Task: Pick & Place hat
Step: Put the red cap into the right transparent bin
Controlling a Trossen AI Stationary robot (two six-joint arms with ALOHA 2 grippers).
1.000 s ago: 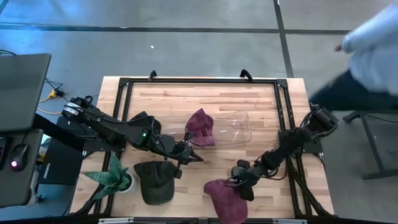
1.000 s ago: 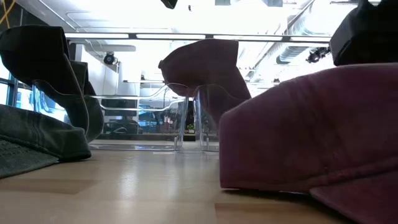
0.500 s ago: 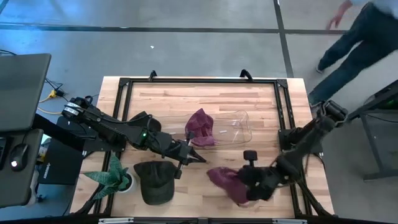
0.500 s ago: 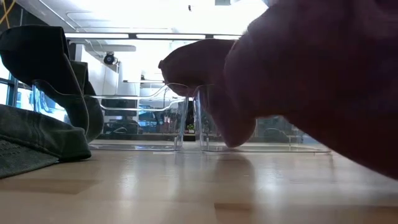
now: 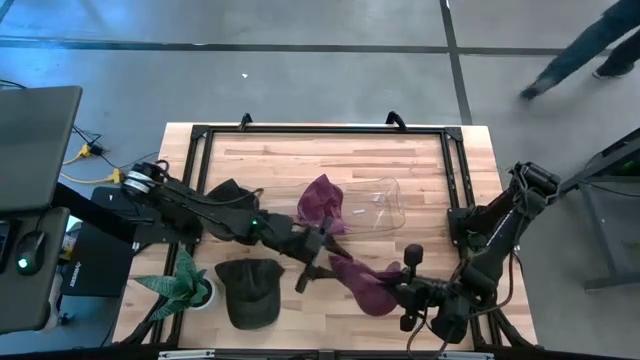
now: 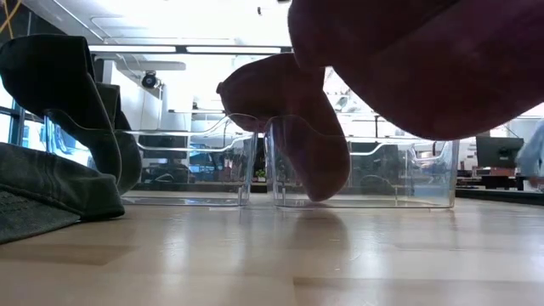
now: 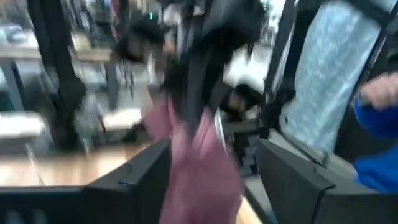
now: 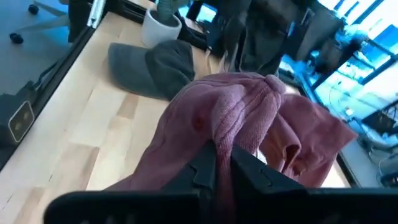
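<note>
Maroon cloth, soft and crumpled, hangs clear of the tabletop near the table's near edge, right of centre: this maroon hat (image 5: pixel 365 283) is pinched by the right gripper (image 8: pixel 219 163), whose two dark fingers are pressed together on a bunched fold of the fabric; in the right wrist view the weave looks coarse and faintly ribbed, gathered into a ridge above the fingertips, with the rest of the cap drooping to either side. From table height the hat (image 6: pixel 408 59) shows as a rounded, sagging mass lifted off the wood. The left gripper (image 5: pixel 318 250) reaches in from the left, just beside the hat's left edge; its fingers (image 7: pixel 137 186) stand apart, with the pinkish cloth (image 7: pixel 199 168) between them, though that view is too blurred to tell whether they touch it. A second maroon hat (image 5: pixel 322 204) lies slumped in the clear plastic bin (image 5: pixel 375 205) at the table's middle; the bin is glassy, thin-walled and boxy with rounded corners. A dark green cap (image 5: pixel 249 291) of dull, denim-like cloth lies flat on the pale butcher-block table (image 5: pixel 270 155) at the near left, beside a small potted plant (image 5: pixel 181 285) with spiky green leaves in a white pot. A person (image 5: pixel 585 50) walks beyond the far right corner.
</note>
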